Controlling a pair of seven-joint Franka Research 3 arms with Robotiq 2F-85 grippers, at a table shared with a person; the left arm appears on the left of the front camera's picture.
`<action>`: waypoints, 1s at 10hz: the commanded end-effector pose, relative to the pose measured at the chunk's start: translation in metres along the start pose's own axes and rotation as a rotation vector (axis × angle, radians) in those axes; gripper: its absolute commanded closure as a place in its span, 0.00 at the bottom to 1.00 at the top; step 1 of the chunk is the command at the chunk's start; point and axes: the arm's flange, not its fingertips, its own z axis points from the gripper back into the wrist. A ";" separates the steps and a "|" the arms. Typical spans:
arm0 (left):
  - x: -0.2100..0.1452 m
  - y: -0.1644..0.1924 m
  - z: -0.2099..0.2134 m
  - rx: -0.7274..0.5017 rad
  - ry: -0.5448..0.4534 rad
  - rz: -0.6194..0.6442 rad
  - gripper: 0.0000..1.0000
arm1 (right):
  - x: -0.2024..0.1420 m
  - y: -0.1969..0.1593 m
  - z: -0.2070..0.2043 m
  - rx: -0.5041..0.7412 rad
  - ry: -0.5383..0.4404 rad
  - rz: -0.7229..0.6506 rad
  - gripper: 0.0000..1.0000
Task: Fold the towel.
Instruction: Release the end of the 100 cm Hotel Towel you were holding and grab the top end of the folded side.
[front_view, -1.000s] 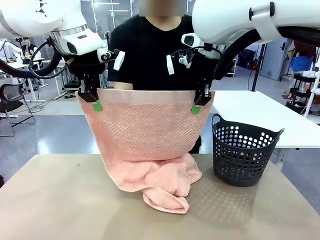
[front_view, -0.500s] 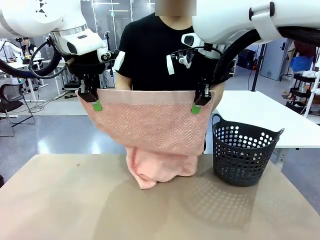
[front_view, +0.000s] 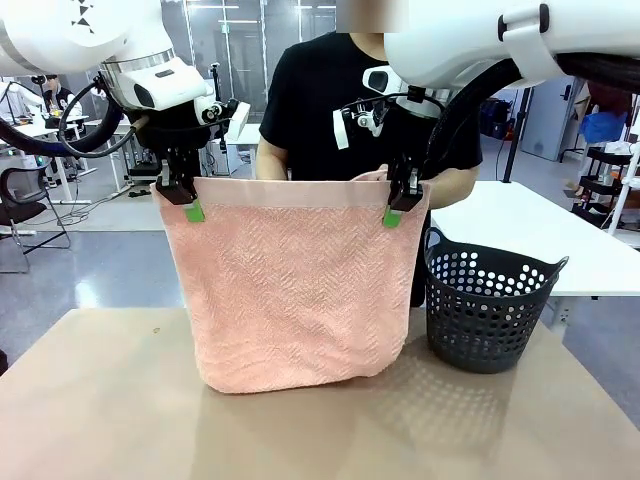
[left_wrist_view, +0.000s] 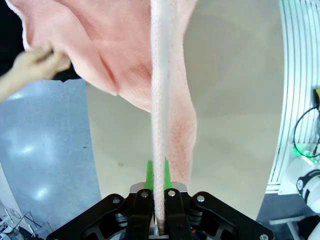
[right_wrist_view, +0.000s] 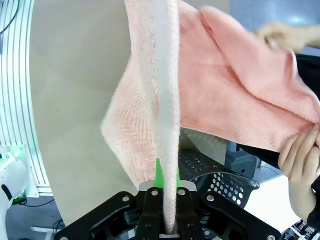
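The pale pink towel (front_view: 290, 290) hangs doubled between my two grippers, its lower fold just above the table (front_view: 100, 400). My left gripper (front_view: 193, 205) is shut on the top hem's left corner, and my right gripper (front_view: 393, 210) is shut on the right corner. Behind the towel stands a person holding its far layer up near the hem. In the left wrist view the hem (left_wrist_view: 159, 100) runs up from between the green pads (left_wrist_view: 149, 175), with a blurred hand (left_wrist_view: 30, 65) at the left. In the right wrist view the hem (right_wrist_view: 165, 100) is clamped likewise, and a hand (right_wrist_view: 300, 160) pinches the far layer.
A dark perforated basket (front_view: 487, 300) stands on the table just right of the towel, close under my right arm; its rim also appears in the right wrist view (right_wrist_view: 225, 185). A white table sits behind at the right. Bare tabletop lies in front and to the left.
The person has lifted the towel's crumpled lower end off the table and raised it behind to the top hem. The towel now hangs doubled. Both grippers have stayed in place.
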 end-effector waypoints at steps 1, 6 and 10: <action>-0.001 0.001 0.002 0.003 -0.001 0.002 1.00 | -0.001 0.000 0.000 -0.001 0.005 0.001 1.00; -0.001 0.001 0.002 0.003 -0.001 0.002 1.00 | -0.001 0.000 0.000 -0.001 0.005 0.001 1.00; -0.001 0.001 0.002 0.003 -0.001 0.002 1.00 | -0.001 0.000 0.000 -0.001 0.005 0.001 1.00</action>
